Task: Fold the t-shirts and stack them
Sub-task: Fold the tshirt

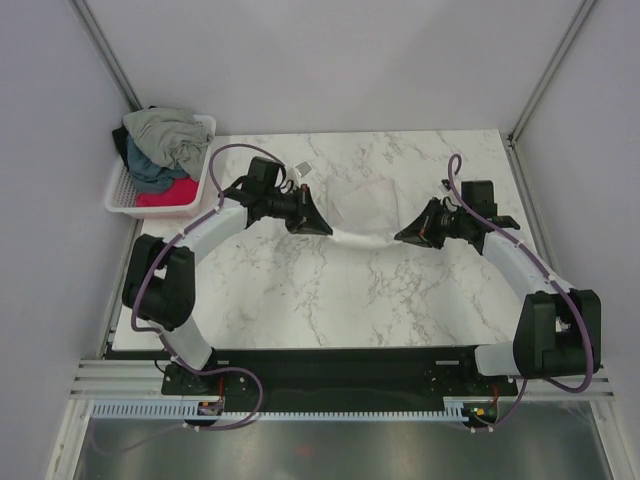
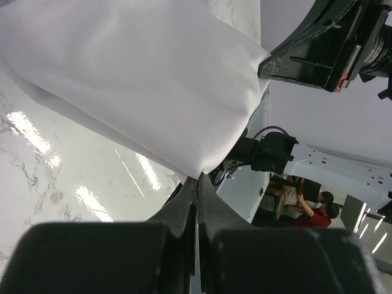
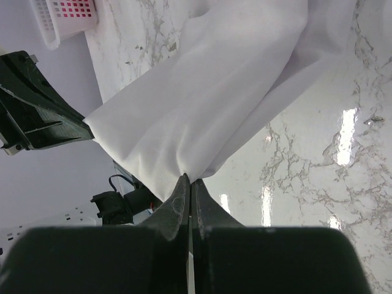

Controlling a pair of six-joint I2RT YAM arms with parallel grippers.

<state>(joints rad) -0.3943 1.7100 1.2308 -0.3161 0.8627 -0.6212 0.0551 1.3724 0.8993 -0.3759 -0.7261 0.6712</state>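
The left tool [image 2: 197, 180] is pressed shut on one corner of the white t-shirt [image 1: 365, 212], and the right tool [image 3: 188, 179] pinches the other. The cloth slopes from them down onto the marble table [image 1: 300, 290]. The other t-shirts [image 1: 160, 150] lie heaped in the white basket [image 1: 118, 200] at the far left.

Top external: high, above and behind arm bases, facing down and forward; far view, whole marble surface [image 1: 300, 300] in frame.
Left wrist: close, sighting along own left claw [image 2: 197, 181] at white t-shirt [image 2: 135, 79]; right claw [image 2: 272, 61] beyond, top right.
Right wrist: close, opposite heading, sighting along own claw at white t-shirt; left claw at left, lattice basket [image 3: 55, 24] top left.
Shared by all three: white t-shirt, both claws, surface.
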